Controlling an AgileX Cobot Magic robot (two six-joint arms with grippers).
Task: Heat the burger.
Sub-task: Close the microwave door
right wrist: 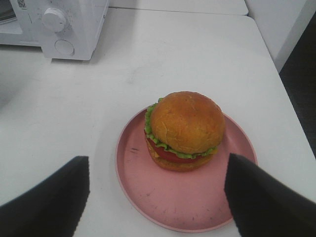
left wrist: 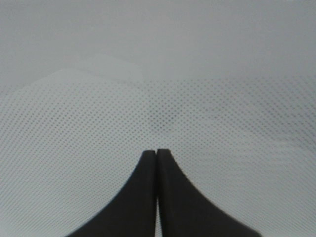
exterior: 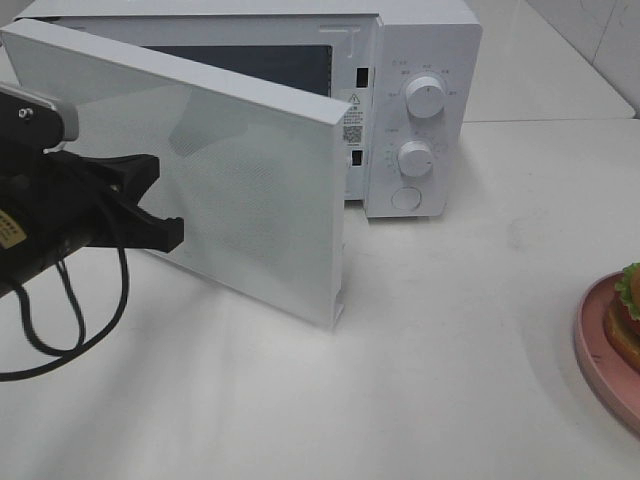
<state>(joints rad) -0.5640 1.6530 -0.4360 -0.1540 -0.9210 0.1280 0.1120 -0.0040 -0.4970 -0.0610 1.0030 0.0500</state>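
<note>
The burger (right wrist: pixel 185 128), with its golden bun, lettuce frill and tomato, sits on a pink plate (right wrist: pixel 143 197) on the white table; in the high view only a sliver of the burger (exterior: pixel 630 315) shows at the right edge. My right gripper (right wrist: pixel 157 163) hovers open above the plate's near side, a dark finger on either side and nothing between them. The white microwave (exterior: pixel 420 100) stands at the back with its door (exterior: pixel 250 200) partly open. My left gripper (exterior: pixel 160 205) is shut, its tips (left wrist: pixel 157 152) close against the door's meshed window.
The microwave's two knobs and round button (exterior: pixel 405 197) face the front on its right panel. A black cable (exterior: pixel 70 320) loops below the left arm. The table edge (right wrist: pixel 276 64) drops off beyond the plate.
</note>
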